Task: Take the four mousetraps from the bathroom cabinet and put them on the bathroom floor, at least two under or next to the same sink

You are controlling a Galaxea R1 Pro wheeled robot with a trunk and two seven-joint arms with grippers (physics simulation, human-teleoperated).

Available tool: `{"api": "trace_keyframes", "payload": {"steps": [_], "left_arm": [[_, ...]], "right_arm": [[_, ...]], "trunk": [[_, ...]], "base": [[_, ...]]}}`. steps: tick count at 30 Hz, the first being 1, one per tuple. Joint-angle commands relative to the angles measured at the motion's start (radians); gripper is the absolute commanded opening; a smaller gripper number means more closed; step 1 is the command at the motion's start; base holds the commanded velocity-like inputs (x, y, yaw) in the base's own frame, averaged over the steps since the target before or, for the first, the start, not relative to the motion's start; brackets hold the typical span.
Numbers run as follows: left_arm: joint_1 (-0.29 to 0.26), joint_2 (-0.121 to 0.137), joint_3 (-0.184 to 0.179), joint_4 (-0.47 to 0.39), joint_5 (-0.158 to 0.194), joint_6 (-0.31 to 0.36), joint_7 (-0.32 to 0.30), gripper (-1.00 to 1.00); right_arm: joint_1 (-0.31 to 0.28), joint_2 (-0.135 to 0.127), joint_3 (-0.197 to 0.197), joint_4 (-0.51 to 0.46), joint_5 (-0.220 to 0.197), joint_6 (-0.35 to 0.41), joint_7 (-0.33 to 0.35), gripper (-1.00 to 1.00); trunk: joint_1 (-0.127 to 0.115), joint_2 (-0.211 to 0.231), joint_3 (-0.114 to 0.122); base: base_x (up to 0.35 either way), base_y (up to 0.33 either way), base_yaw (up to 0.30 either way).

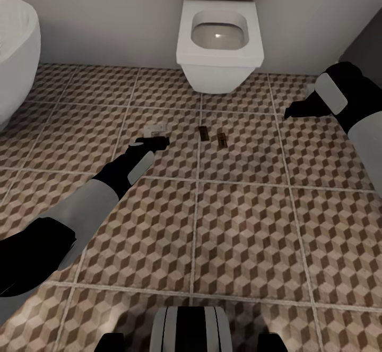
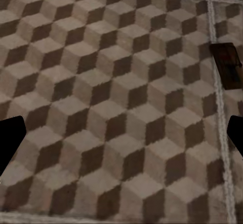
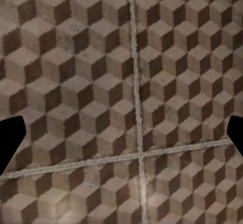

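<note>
Mousetraps on tile, both tools empty

Mousetraps lie on the bathroom floor [image 1: 239, 224] in front of the toilet [image 1: 220, 39]: one mousetrap [image 1: 202, 132] sits just beside a grout line, and a second mousetrap [image 1: 222, 139] lies just right of it, near but apart. Both rest flat on the cube-patterned tile, well clear of the white basin [image 1: 16, 49] at the far left. The left wrist view shows one dark board [image 2: 226, 64] lying against a grout line.

The left tool [image 1: 154, 142] hangs low over the floor, just left of the traps, fingers spread with bare tile between them; this posture suits a release position. A pale patch on the tile beside it is too blurred to identify. The right tool [image 1: 291, 112] is held off to the right, also spread and carrying nothing, apparently parked clear of the work.

Judgement: two traps are accounted for on the floor. Whether they lie close enough to a sink cannot be told from these pictures; the toilet is nearest.
</note>
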Motion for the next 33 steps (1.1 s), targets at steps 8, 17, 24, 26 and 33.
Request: {"api": "trace_keyframes", "payload": {"steps": [8,17,24,26,33], "left_arm": [[-0.001,0.000,-0.007,-0.002,0.009,0.002,0.009,1.00],[-0.001,0.000,-0.007,-0.003,0.009,0.002,0.010,1.00],[-0.001,0.000,-0.007,-0.016,0.008,0.004,0.008,1.00],[-0.001,0.001,-0.006,-0.030,0.008,0.007,0.008,1.00],[0.000,0.018,-0.004,-0.111,0.008,0.041,0.010,1.00]], "right_arm": [[-0.001,-0.002,0.008,-0.001,-0.011,0.003,-0.007,1.00],[-0.001,-0.002,0.008,-0.001,-0.011,0.003,-0.007,1.00],[-0.001,-0.002,0.008,0.001,-0.011,0.003,-0.007,1.00],[-0.001,-0.002,0.008,0.001,-0.011,0.003,-0.007,1.00],[-0.001,-0.002,0.008,0.001,-0.011,0.003,-0.007,1.00]], "trunk": [[0.000,0.000,-0.001],[0.000,0.000,-0.001],[0.000,0.000,-0.001],[0.000,0.000,-0.001],[0.000,0.000,-0.001]], "base": [[-0.237,0.005,0.000],[-0.314,-0.009,0.000],[-0.181,-0.037,0.000],[-0.076,-0.017,0.000],[-0.038,-0.009,0.000]]}}
